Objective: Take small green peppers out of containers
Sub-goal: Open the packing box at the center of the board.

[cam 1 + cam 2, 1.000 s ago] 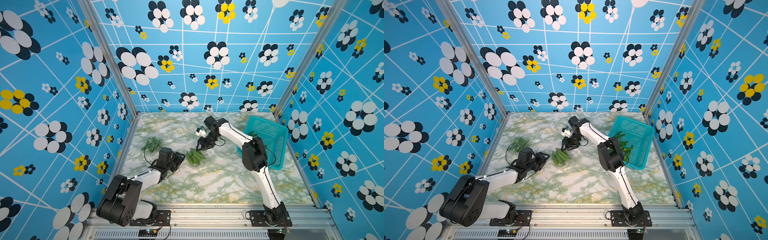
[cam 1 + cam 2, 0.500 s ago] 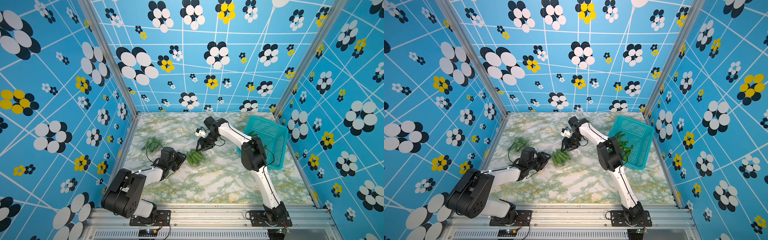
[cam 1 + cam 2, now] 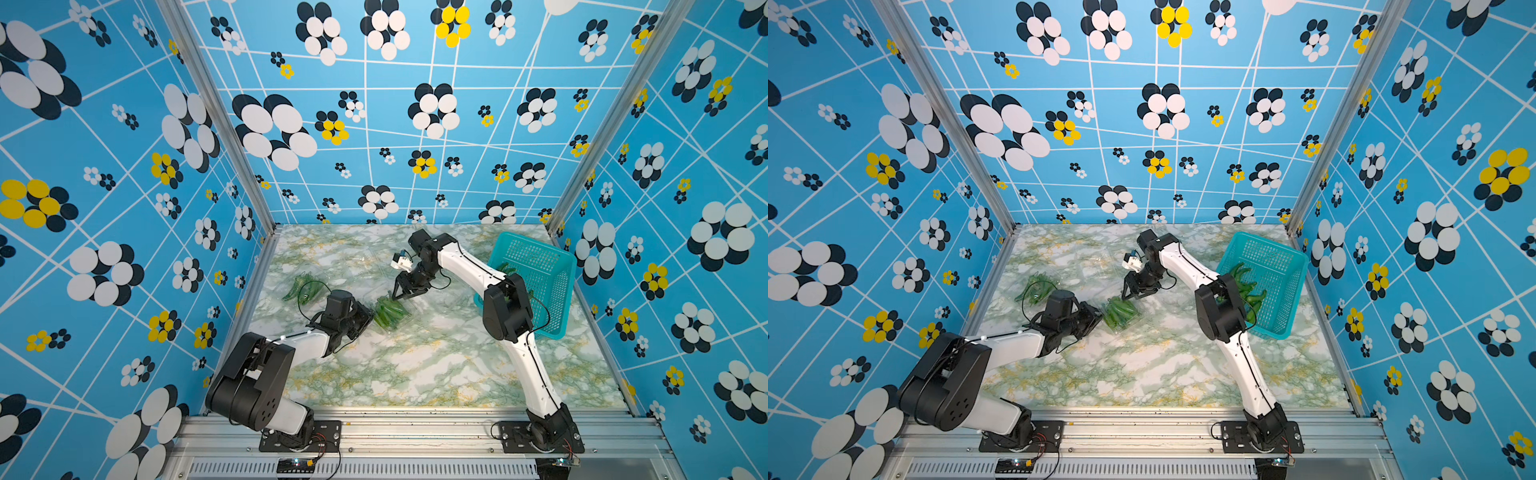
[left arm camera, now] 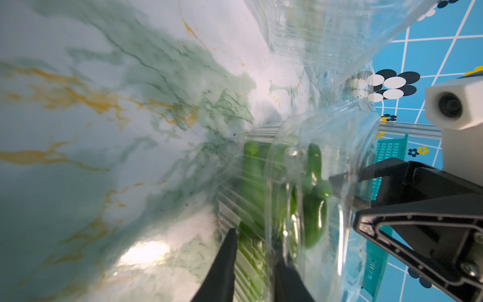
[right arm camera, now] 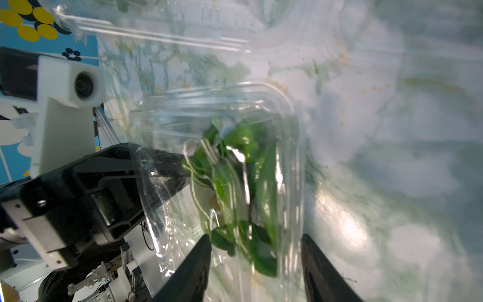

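In both top views a clear clamshell container (image 3: 409,311) (image 3: 1136,321) lies mid-table, holding a bunch of small green peppers (image 3: 386,312) (image 3: 1118,311). My left gripper (image 3: 368,319) (image 4: 254,239) reaches in low from the left and is shut on the container's ribbed wall (image 4: 248,264); the peppers (image 4: 313,209) show through the plastic beyond it. My right gripper (image 3: 408,296) (image 5: 254,251) hangs over the container's far end, open, its fingers (image 5: 196,261) either side of the plastic with peppers (image 5: 243,188) between them.
More green peppers (image 3: 302,289) lie in clear plastic near the left wall. A teal perforated basket (image 3: 540,266) stands at the right with peppers (image 3: 1246,286) inside. Empty clear containers (image 3: 368,262) lie towards the back. The right arm's elbow (image 3: 505,313) is beside the basket.
My left gripper has slid forward to the middle container and closed its jaws on the wall. The right gripper has stayed above the container's far end.
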